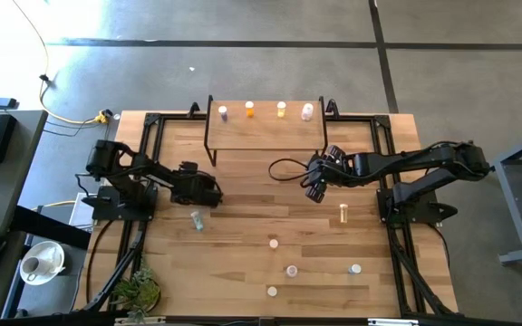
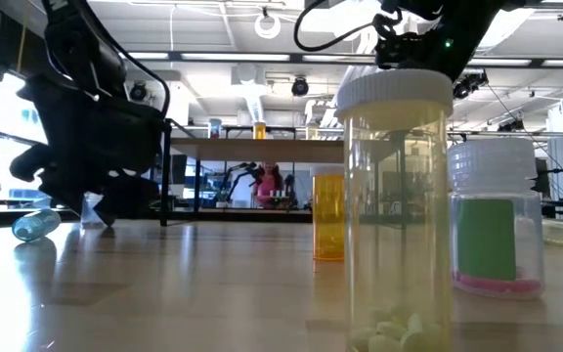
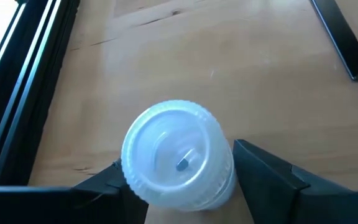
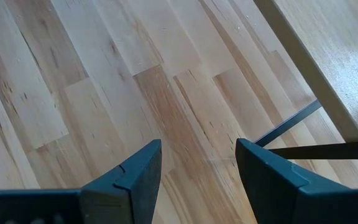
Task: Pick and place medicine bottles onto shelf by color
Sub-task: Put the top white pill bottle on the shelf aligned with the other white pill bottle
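Bench scene: left end effector (image 3: pixel 179 186), left of the shelf (image 1: pixel 265 133), straddles a standing bottle (image 3: pixel 178 152), fingers spread, not yet pinching. Next: close, lift. Right end effector (image 4: pixel 197 180) spread, empty.

Shelf (image 1: pixel 265 134) stood at the far middle of the table (image 1: pixel 243 263), with four bottles (image 1: pixel 249 110) in a row along its far edge. Left gripper (image 1: pixel 214 196) sat left of centre, near the shelf's left legs, with a fallen bottle (image 1: pixel 197 219) just on its near side; right gripper (image 1: pixel 315 186) was at the shelf's near right corner. Five more bottles (image 1: pixel 292 270) were scattered over the near right of the table.
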Robot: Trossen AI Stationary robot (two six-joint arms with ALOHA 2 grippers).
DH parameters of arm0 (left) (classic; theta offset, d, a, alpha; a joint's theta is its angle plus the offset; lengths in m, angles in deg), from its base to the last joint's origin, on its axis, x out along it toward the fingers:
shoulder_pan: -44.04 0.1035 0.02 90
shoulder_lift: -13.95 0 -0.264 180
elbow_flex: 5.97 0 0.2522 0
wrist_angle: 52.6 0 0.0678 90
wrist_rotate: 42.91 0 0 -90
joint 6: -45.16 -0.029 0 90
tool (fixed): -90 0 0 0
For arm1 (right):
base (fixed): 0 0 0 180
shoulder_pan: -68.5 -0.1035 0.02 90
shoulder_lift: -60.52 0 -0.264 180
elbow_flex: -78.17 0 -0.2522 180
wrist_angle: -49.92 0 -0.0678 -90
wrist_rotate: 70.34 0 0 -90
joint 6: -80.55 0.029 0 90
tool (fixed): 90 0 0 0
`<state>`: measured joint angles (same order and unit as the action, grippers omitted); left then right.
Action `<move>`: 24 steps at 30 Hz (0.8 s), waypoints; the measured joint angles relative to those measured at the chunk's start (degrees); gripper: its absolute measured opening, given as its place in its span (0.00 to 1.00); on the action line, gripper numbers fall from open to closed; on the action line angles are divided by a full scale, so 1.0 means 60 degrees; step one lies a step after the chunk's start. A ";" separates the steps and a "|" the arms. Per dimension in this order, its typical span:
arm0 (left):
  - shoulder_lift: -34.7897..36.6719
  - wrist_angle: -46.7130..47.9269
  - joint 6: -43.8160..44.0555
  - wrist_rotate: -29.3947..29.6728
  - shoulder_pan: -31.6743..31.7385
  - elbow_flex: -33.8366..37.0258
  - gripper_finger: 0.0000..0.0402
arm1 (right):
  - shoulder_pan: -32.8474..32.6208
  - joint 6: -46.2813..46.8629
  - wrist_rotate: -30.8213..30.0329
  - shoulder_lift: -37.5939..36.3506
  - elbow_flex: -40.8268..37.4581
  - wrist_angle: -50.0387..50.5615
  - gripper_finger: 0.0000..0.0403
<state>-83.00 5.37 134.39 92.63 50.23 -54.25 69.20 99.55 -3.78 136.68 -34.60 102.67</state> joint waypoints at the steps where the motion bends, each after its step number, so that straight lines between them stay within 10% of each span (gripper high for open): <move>1: -0.0004 -0.0001 -0.0012 -0.0001 0.0031 0.0000 0.49 | -0.0002 0.0000 0.0000 0.0000 0.0000 0.0001 0.49; 24: 0.1371 -0.0039 -0.2664 -0.1537 -0.0190 0.0025 0.37 | -0.0002 0.0251 0.0007 0.0000 0.0001 -0.0067 0.49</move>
<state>-74.77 5.14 118.41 83.41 49.09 -54.10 69.19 101.06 -3.74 136.68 -34.59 102.27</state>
